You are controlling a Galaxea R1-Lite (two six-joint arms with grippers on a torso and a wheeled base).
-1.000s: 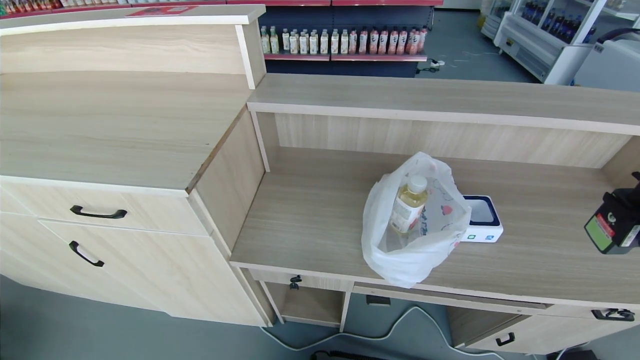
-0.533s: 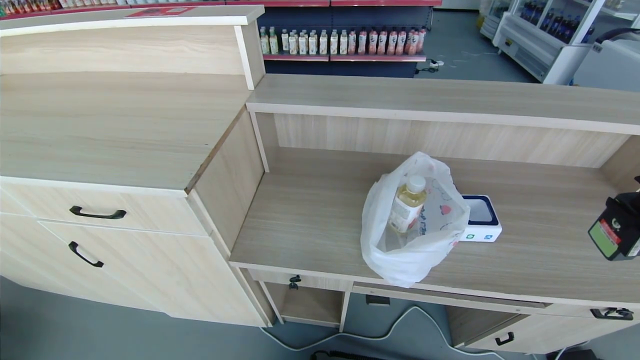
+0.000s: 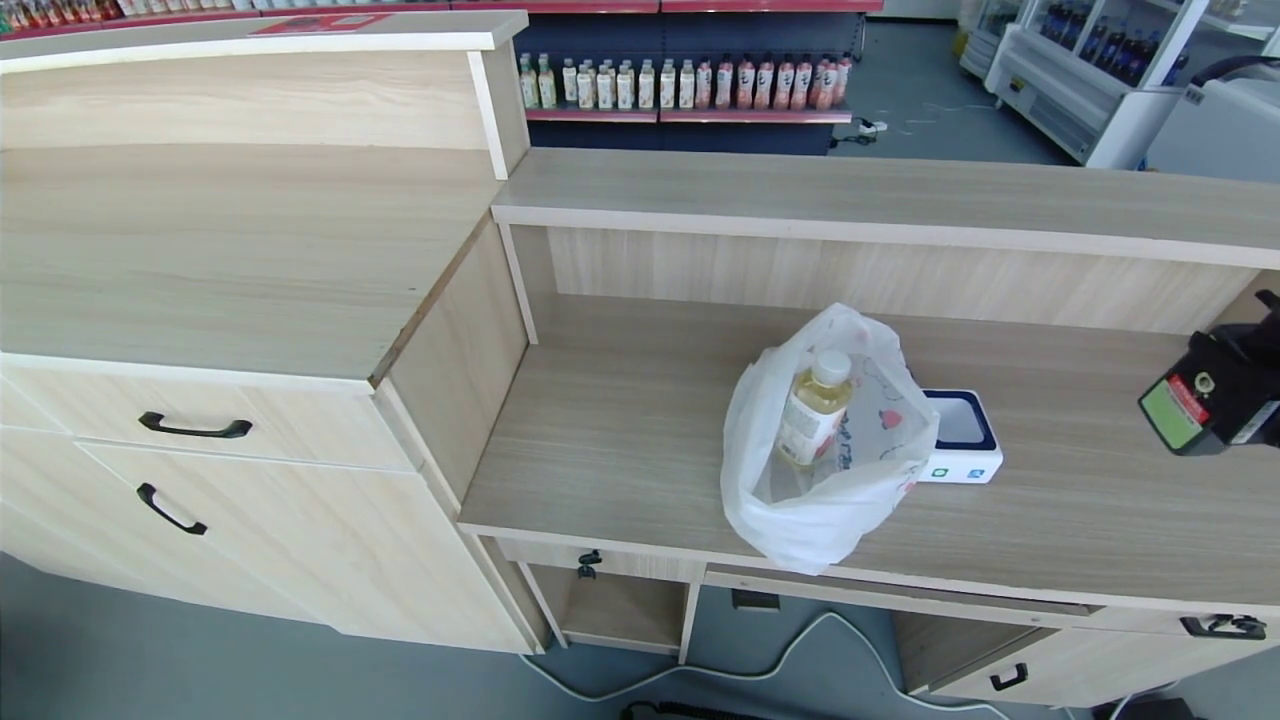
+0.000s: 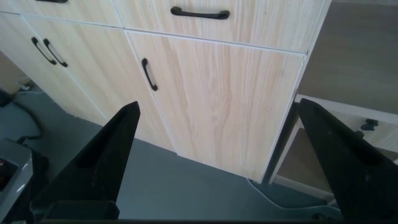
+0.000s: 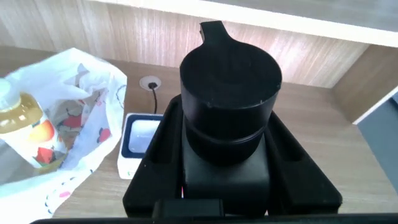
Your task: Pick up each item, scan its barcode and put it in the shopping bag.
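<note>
A white plastic shopping bag point(image 3: 830, 470) stands open on the lower counter with a yellow drink bottle point(image 3: 815, 405) upright inside it. Just to the right of the bag lies a white and blue barcode scanner point(image 3: 960, 435). At the far right, above the counter, my right gripper point(image 3: 1225, 390) is shut on a black item point(image 3: 1185, 410) with a green and red label. The right wrist view shows that black round item point(image 5: 230, 81) between the fingers point(image 5: 149, 174), with the bag point(image 5: 81, 118) and scanner point(image 5: 140, 137) beyond it. My left gripper point(image 4: 211, 186) hangs open over the floor, facing cabinet doors.
A raised wooden ledge point(image 3: 880, 200) runs behind the lower counter point(image 3: 620, 440), and a taller cabinet top point(image 3: 220, 250) rises on the left. Drawers with black handles point(image 3: 195, 428) sit below it. A cable hole point(image 5: 149, 83) lies in the counter near the scanner.
My right gripper has carried the black item up and toward the back of the counter, slightly leftward. The bag, bottle and scanner have stayed put.
</note>
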